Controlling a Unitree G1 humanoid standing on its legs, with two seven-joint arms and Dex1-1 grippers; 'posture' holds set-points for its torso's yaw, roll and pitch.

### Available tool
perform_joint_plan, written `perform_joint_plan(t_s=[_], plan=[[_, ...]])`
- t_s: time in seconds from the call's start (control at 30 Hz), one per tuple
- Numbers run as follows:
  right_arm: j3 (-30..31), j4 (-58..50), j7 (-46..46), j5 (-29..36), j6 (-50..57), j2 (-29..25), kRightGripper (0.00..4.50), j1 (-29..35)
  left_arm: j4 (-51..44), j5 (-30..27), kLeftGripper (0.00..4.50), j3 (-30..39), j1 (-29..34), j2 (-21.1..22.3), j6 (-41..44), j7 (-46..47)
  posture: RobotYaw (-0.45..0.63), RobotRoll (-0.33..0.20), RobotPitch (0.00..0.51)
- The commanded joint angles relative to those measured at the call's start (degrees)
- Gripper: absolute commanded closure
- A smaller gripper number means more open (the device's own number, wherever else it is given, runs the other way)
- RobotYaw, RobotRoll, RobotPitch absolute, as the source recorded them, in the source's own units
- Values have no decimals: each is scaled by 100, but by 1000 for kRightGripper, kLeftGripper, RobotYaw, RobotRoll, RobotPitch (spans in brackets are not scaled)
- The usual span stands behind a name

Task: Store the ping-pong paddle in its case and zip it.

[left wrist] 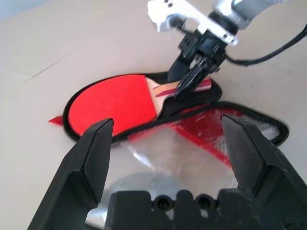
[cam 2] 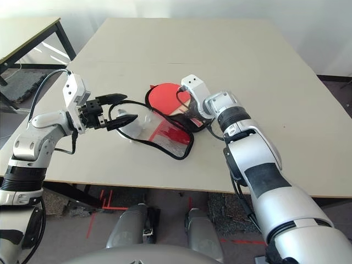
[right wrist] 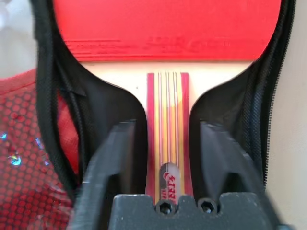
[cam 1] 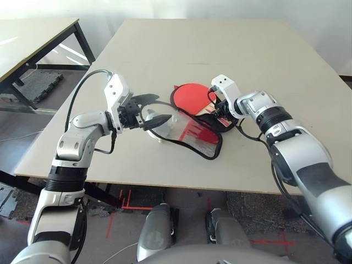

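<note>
The ping-pong paddle (right wrist: 165,28) lay in the open case (cam 1: 192,124) in the middle of the tabletop (cam 1: 220,49). The right wrist view showed the right tool (right wrist: 165,139) parted, its fingers on both sides of the handle without touching it. The left tool (cam 1: 151,110) was wide open around the lifted case flap, whose rim hid part of the paddle.

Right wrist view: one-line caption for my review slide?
Right tool open astride the handle of the ping-pong paddle, which lies in the unzipped case.
</note>
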Motion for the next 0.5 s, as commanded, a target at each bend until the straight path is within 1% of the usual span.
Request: perform_joint_plan(t_s=[0.03, 0.1, 0.17, 0.3, 0.37, 0.43, 0.5], plan=[[-259, -266, 522, 155, -517, -209, 661, -4, 150, -75, 0, 275, -121, 279, 48, -54, 238, 0, 29], [-511, -522, 972, 407, -1177, -388, 9, 167, 225, -58, 0, 368, -154, 514, 85, -104, 237, 0, 29], [-663, -693, 1192, 493, -1671, -581, 9, 305, 285, -46, 0, 450, -136, 758, 106, -184, 233, 0, 31], [-908, -818, 1329, 518, -2058, -1159, 9, 438, 426, -57, 0, 671, 4, 1325, 218, -413, 233, 0, 32], [-1031, -747, 1323, 531, -2202, -1456, 9, 477, 370, -4, 0, 582, 213, 1631, 309, -640, 231, 0, 32], [-1099, -673, 1293, 524, -2270, -1604, 9, 495, 281, -22, 0, 477, 356, 1785, 404, -784, 228, 0, 31], [-1186, -651, 1300, 538, -2322, -1738, 9, 563, 98, -51, 0, 323, 498, 1807, 549, -863, 226, 0, 32]])
